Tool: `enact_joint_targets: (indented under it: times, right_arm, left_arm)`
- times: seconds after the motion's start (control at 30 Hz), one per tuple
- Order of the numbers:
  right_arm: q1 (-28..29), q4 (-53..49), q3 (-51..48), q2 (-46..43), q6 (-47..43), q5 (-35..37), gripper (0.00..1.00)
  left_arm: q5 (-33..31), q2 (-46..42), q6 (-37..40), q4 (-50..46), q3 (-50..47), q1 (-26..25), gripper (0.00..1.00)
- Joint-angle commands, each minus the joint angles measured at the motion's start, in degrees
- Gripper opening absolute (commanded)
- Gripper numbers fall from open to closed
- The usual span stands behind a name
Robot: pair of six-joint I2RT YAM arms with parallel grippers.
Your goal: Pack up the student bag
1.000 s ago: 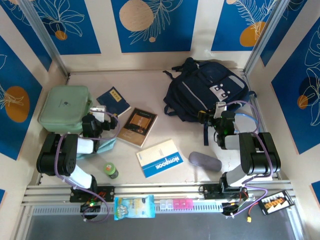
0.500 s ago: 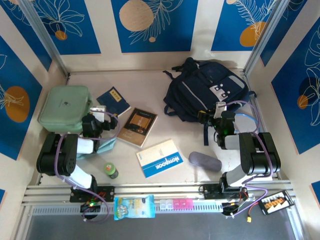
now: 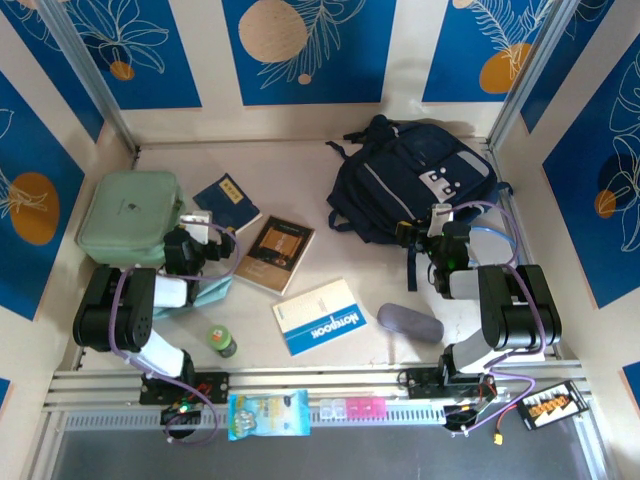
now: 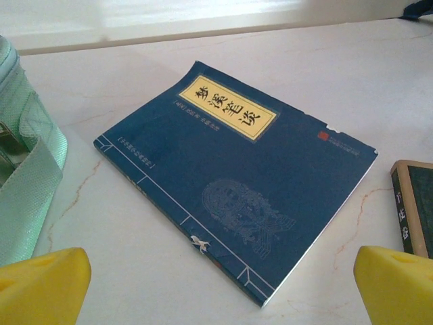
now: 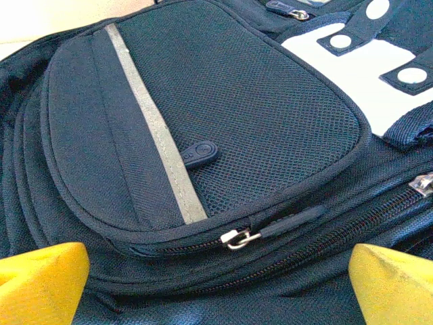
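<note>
The student bag [image 3: 415, 185] lies flat at the far right of the table [image 3: 300, 170], its grey-striped front pocket [image 5: 203, 122] facing up. The right gripper [image 3: 440, 216] sits at the bag's near edge, jaws spread wide and empty. The left gripper [image 3: 204, 228] is likewise released, holding nothing, low before a blue book [image 4: 237, 176] just beside the mint green case [image 3: 130, 215]
</note>
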Motion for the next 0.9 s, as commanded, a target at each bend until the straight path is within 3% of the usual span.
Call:
enact_joint_targets:
  times: [0.0, 0.2, 0.3, 0.43, 0.57, 0.67, 0.87]
  right_arm:
    - [1.16, -3.42, 1.94, -3.88, -2.22, -0.19, 0.99]
    - [3.09, -19.56, 7.28, -13.06, 0.37, 5.68, 0.99]
    - [4.09, -27.41, 10.59, -15.59, 4.21, 5.17, 0.99]
    - [5.98, -38.05, 16.15, -16.46, 8.15, -0.52, 0.99]
    - [6.89, -48.21, 23.8, -14.46, 13.63, -3.38, 0.99]
    - [7.02, -53.56, 28.95, -11.56, 18.47, -2.99, 0.99]
    - [5.13, -63.96, 39.11, -3.85, 23.41, -4.51, 0.99]
  left_arm:
    - [-1.59, -3.88, 0.39, 0.43, -1.06, -0.66, 1.0]
    - [-8.54, -14.17, 1.93, -15.13, 3.31, -4.06, 1.0]
    - [-11.44, -17.41, -3.16, -23.03, 8.04, -5.65, 1.0]
    - [-6.63, -18.53, -12.82, -40.4, 19.1, -6.66, 1.0]
    - [-2.41, -12.65, -20.72, -54.74, 32.13, -10.05, 1.0]
    - [1.62, -7.38, -26.35, -57.4, 38.11, -13.77, 0.99]
    - [10.88, 4.06, -35.08, -52.78, 45.68, -23.26, 1.0]
